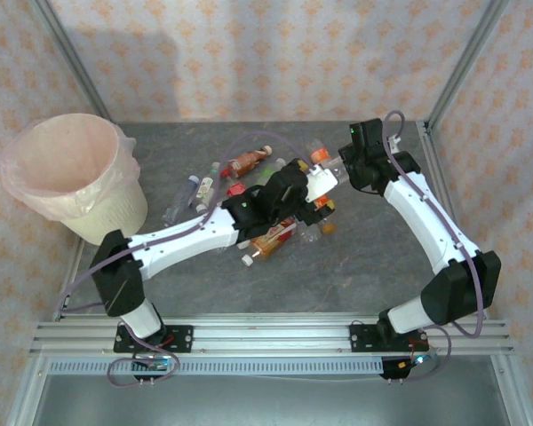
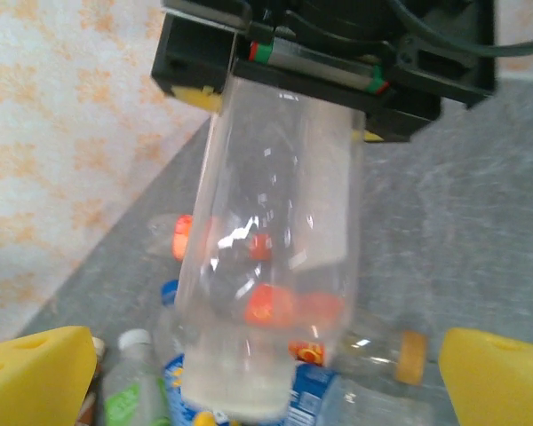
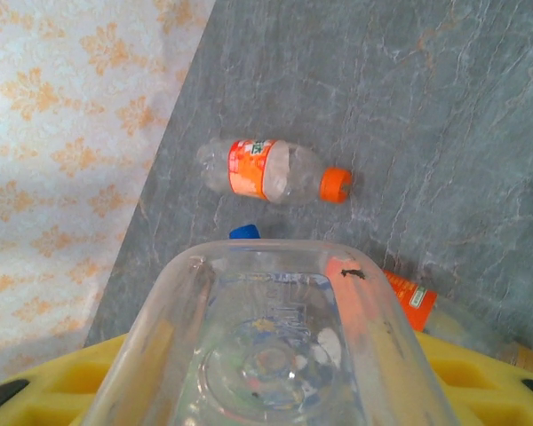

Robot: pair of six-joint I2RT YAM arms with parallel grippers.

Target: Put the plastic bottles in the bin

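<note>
While right gripper (image 2: 289, 111) clamps clear bottle (image 2: 266, 266), right wrist sees orange-label bottle (image 3: 271, 171).

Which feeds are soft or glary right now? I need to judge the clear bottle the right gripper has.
Left wrist view: the clear bottle is soft, with small white glints, and colours behind smear through it. Right wrist view: its base is close to the lens and blurred; the orange-labelled bottle on the table is sharp. Top view: even light, no glare, the bin crisp.
</note>
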